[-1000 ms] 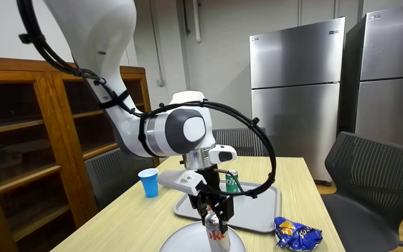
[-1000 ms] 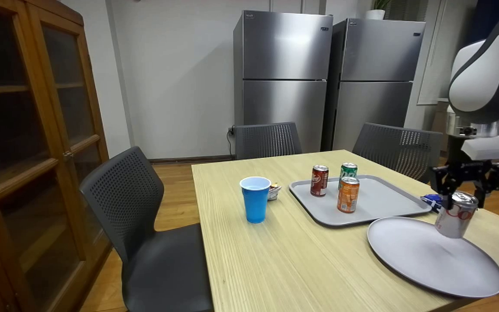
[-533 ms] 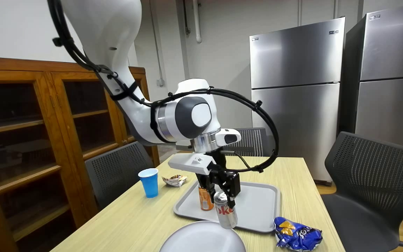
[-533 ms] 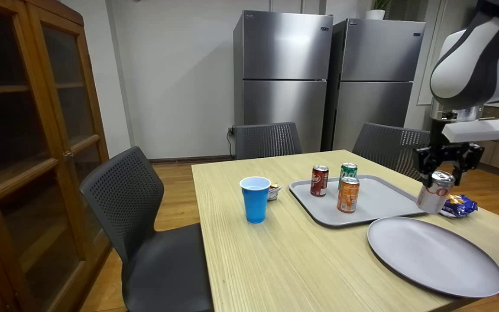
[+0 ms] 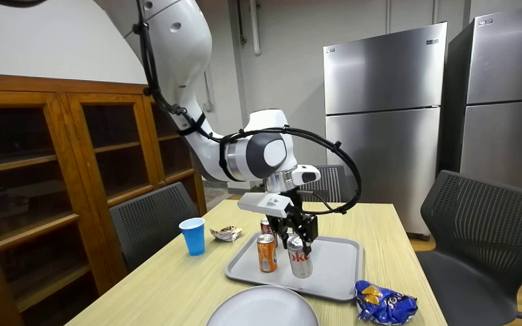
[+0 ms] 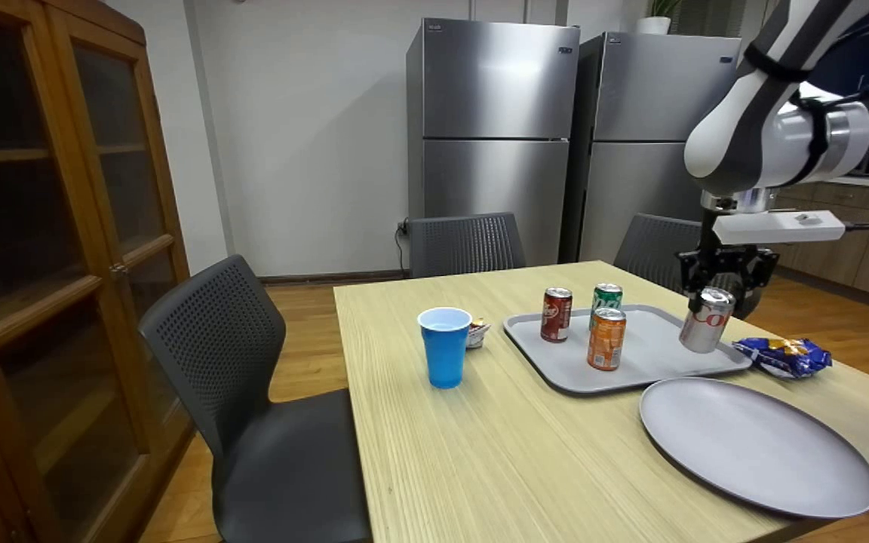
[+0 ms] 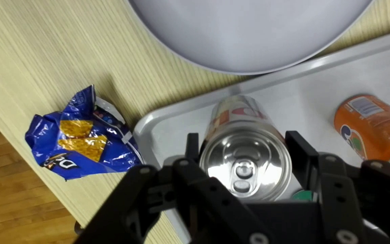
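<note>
My gripper [image 7: 244, 149] is shut on a silver Diet Coke can [image 7: 245, 169], one finger on each side near its top. In both exterior views the gripper [image 5: 296, 246] [image 6: 720, 305] holds the can [image 5: 301, 262] [image 6: 704, 328] slightly tilted at the grey tray [image 5: 333, 274] [image 6: 661, 362]. I cannot tell whether its base touches the tray. An orange can [image 5: 266, 256] [image 6: 606, 339] [image 7: 374, 125] stands on the tray beside it. A dark red can [image 6: 556, 314] and a green can [image 6: 606, 296] stand there too; the green one is hidden in an exterior view behind the gripper.
A round grey plate [image 5: 263, 310] [image 6: 751, 445] [image 7: 249, 34] lies close to the tray. A blue chip bag [image 5: 384, 303] [image 6: 781, 356] [image 7: 83, 139] lies by the tray's corner. A blue cup [image 5: 194, 237] [image 6: 446, 351] and a crumpled wrapper [image 5: 227, 233] stand farther off. Chairs [image 5: 474, 244] surround the table.
My gripper has carried the silver can from above the plate to the tray. It rose and then came down. The other cans, plate, bag and cup have not moved.
</note>
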Tool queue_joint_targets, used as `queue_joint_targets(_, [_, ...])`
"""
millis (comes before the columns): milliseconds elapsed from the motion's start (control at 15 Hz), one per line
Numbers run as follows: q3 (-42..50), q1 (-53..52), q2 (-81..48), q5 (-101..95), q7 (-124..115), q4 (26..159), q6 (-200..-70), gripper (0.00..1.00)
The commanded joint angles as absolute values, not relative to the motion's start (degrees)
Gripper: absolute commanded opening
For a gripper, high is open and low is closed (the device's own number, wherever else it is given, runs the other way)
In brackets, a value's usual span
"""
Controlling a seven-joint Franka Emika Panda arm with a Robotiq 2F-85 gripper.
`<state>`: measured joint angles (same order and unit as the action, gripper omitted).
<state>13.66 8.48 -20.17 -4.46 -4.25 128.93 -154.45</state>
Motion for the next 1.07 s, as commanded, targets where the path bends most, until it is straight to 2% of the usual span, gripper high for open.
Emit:
queue_joint_targets(0, [11.49, 10.64, -26.56, -1.63, -1.97, 120.08, -150.54, 0.40])
queue_joint_targets(800, [10.27, 11.88, -38.33, -0.20, -2.57, 104.47, -144.10, 0.40])
queue_joint_targets(867, [10.04, 12.07, -38.57, -0.30, -1.94, 104.00, -143.76, 0.61])
queue_joint_targets(933, [9.49, 12.51, -38.65, -0.14, -0.95, 103.73, -143.67, 0.89])
queue_joint_targets(1000, [9.42, 12.49, -38.74, -0.31, -0.74, 103.52, -143.60, 0.91])
